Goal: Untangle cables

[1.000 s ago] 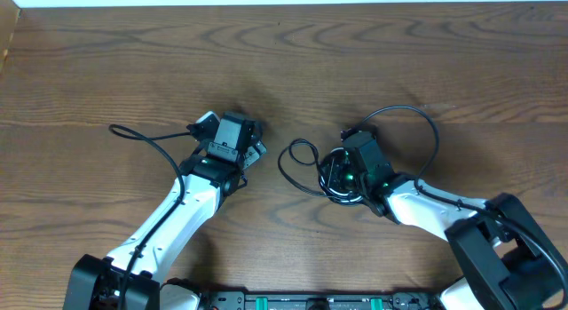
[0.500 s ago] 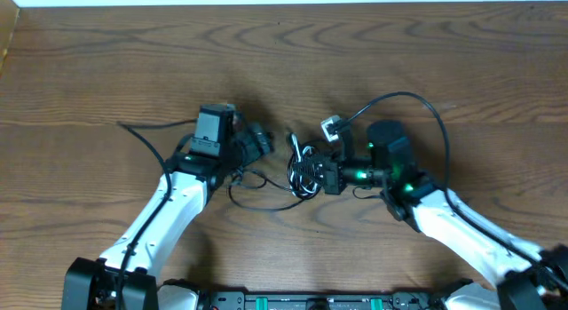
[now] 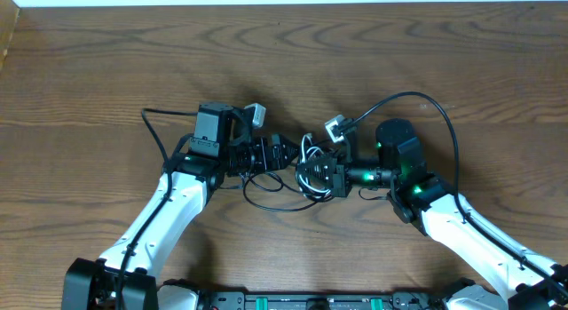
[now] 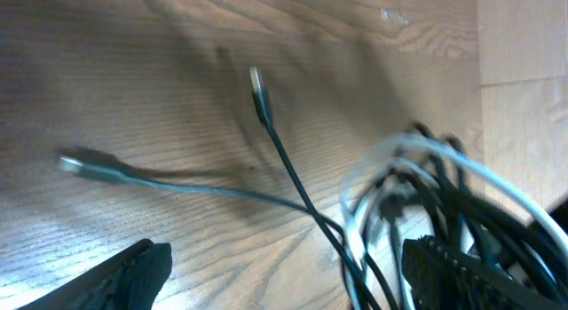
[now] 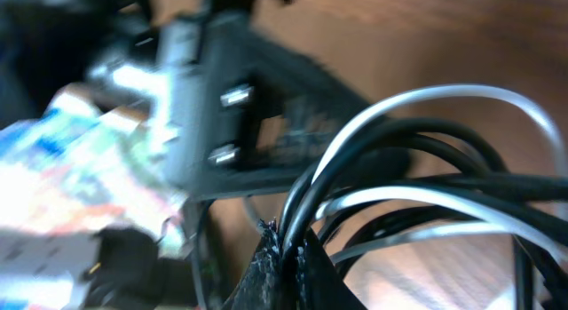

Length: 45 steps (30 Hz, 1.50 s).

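Observation:
A tangle of cables, black and white, hangs between my two grippers at the table's middle. My right gripper is shut on black strands of the cables and pinches them between its fingertips. My left gripper points right, open, with its tips right by the tangle. In the left wrist view its fingers are wide apart, and the cables pass close to its right finger. Two loose black ends with small plugs lie on the wood. A black loop trails under the left gripper.
The wooden table runs to a white strip at the far edge. Thick black arm wires arch over each wrist, one on the right and one on the left. My left arm's body fills the right wrist view's left half.
My right gripper has closed on the coiled cables and carried them left, off the table. My left gripper has swung right, up to the tangle. A black loop has been pulled out below.

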Each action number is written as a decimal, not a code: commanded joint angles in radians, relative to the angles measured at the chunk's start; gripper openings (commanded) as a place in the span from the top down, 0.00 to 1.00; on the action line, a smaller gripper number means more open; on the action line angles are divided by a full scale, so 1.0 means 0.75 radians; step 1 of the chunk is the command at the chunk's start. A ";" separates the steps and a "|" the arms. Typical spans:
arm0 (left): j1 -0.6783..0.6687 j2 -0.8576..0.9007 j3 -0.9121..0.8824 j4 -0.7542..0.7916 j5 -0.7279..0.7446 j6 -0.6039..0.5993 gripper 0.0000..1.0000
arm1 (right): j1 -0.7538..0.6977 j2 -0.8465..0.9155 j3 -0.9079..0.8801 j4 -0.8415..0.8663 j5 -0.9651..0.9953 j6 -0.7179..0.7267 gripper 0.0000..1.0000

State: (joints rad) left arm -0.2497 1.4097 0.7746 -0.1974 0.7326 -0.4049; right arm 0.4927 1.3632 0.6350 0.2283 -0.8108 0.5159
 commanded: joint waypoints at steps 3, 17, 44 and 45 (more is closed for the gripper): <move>0.004 -0.017 0.009 -0.005 0.041 0.069 0.10 | -0.027 -0.014 0.026 0.055 0.364 0.209 0.99; -0.004 -0.017 0.009 -0.026 0.057 -0.007 0.10 | -0.090 -0.014 0.026 0.131 0.462 0.749 0.99; -0.232 -0.132 0.009 0.072 -0.229 -0.116 0.10 | -0.141 -0.014 0.026 0.110 0.372 0.833 0.99; -0.240 -0.129 0.008 0.071 -0.229 -0.109 0.10 | -0.141 -0.014 0.026 0.111 0.357 0.837 0.99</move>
State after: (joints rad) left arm -0.4267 1.3361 0.7746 -0.1482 0.5068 -0.5186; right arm 0.3901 1.3632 0.6350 0.3065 -0.5095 1.1263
